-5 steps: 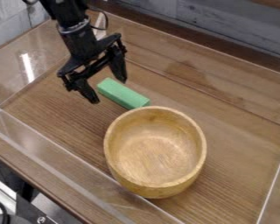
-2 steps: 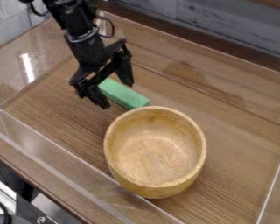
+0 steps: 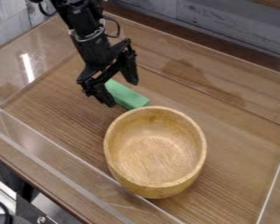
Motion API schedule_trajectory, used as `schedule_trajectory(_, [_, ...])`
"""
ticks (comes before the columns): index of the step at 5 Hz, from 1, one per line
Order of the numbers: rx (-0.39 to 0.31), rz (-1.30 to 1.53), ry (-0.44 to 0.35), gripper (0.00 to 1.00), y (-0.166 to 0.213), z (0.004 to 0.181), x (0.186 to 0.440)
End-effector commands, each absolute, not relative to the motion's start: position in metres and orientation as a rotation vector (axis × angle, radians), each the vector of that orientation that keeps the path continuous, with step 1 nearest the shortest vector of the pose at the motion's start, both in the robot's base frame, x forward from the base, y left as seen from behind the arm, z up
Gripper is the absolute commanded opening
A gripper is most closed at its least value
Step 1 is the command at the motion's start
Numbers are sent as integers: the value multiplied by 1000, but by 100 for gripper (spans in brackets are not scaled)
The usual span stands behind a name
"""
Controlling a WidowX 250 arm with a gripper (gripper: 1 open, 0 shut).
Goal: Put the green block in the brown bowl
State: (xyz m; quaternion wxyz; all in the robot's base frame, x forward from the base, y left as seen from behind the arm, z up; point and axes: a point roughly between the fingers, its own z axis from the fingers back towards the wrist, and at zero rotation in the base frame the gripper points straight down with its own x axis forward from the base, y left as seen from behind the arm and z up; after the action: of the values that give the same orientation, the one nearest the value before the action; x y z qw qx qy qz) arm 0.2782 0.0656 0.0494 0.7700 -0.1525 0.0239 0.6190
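Fingers of the black metal gripper [image 3: 122, 87] are spread about the flat green rectangular block [image 3: 126, 94]; grasping and transfer into the round light-brown wooden bowl [image 3: 156, 151] remain.

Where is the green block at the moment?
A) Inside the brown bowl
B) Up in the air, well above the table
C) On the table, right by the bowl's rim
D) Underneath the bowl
C: the green block lies on the wooden table, beside the brown bowl.
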Motion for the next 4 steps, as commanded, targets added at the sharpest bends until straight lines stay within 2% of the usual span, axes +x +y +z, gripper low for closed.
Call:
schedule_trajectory(1, [-344, 1336, 5, 100, 68, 61, 292])
schedule_trajectory(4, [-336, 1353, 20, 100, 69, 55, 302])
